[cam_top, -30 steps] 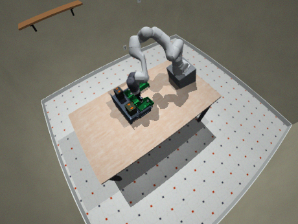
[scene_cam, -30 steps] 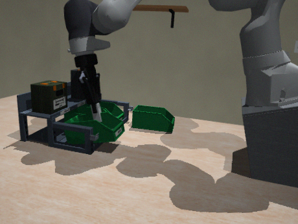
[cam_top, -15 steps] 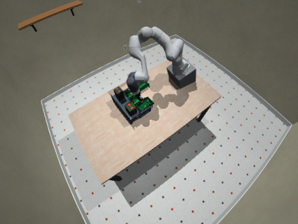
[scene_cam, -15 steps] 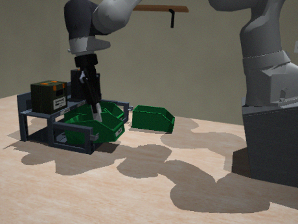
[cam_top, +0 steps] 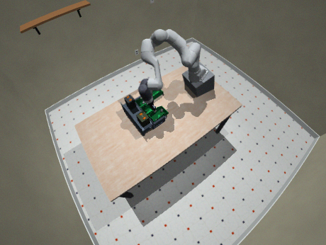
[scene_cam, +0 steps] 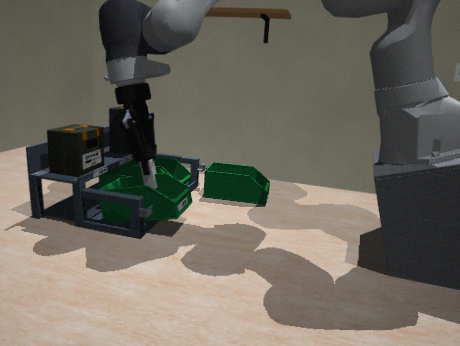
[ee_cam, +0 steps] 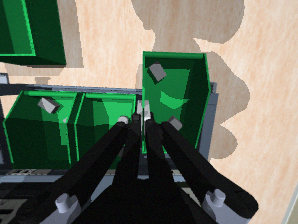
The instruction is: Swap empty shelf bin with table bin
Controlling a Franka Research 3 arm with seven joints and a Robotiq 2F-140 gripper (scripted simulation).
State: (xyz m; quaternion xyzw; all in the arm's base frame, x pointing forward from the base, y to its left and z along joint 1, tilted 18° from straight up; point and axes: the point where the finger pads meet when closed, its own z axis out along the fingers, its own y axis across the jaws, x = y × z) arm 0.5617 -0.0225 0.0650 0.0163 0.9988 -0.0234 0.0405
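Pincer (cam_top: 154, 107) (scene_cam: 150, 179) (ee_cam: 143, 107) slants steeply down; closed, gripping a green bin (cam_top: 159, 114) (scene_cam: 170, 204) (ee_cam: 184, 92) by its wall.

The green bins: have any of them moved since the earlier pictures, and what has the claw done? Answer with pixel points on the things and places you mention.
Nothing visibly changed: the gripper (cam_top: 153, 107) (scene_cam: 149, 175) (ee_cam: 143, 107) stays shut on the protruding bin (cam_top: 159, 114) (scene_cam: 167, 205) (ee_cam: 183, 90).
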